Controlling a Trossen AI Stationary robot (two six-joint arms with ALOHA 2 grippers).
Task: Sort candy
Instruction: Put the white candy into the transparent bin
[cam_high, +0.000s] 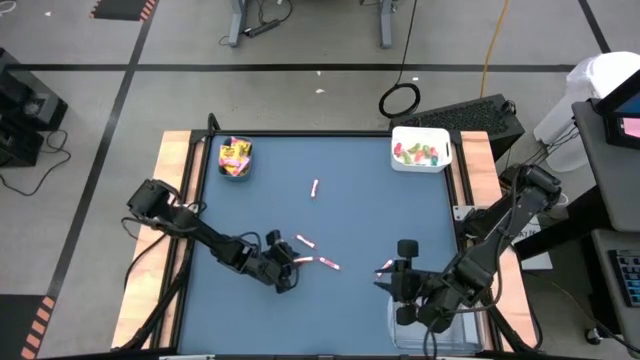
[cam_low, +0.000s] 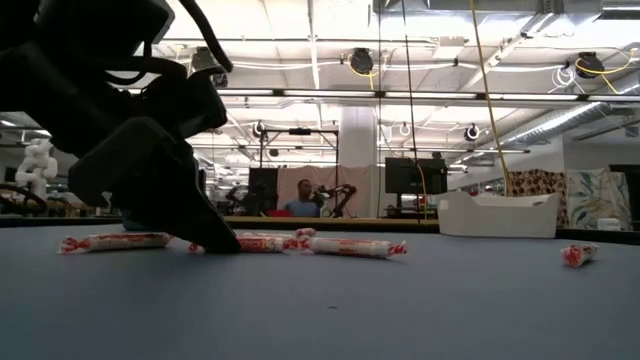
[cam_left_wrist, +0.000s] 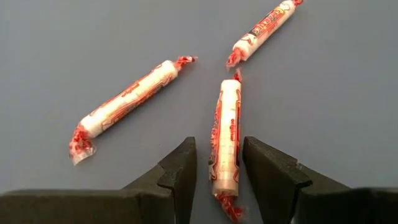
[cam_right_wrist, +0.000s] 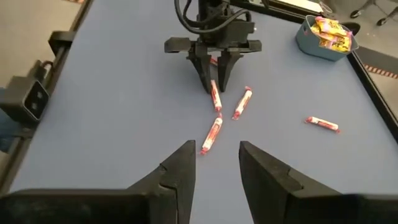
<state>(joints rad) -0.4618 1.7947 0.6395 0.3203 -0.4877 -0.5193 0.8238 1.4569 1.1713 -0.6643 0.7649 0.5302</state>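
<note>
Candy sticks (cam_left_wrist: 225, 140), pink and white, lay in a loose group of three on the blue table (cam_high: 360, 215). We had one of them between the fingers (cam_left_wrist: 177, 171) of our left gripper (cam_high: 287, 272), the jaws set narrowly around it, down at the mat. Two more sticks (cam_left_wrist: 127, 102) lay just beside it, and two others (cam_high: 315, 187) well apart. Our right gripper (cam_high: 400, 280) hung near, jaws partly apart; whether it held anything we could not tell. Yellow packets filled the teal bin (cam_high: 235, 157); green and red pieces sat in the white bin (cam_high: 420, 148).
</note>
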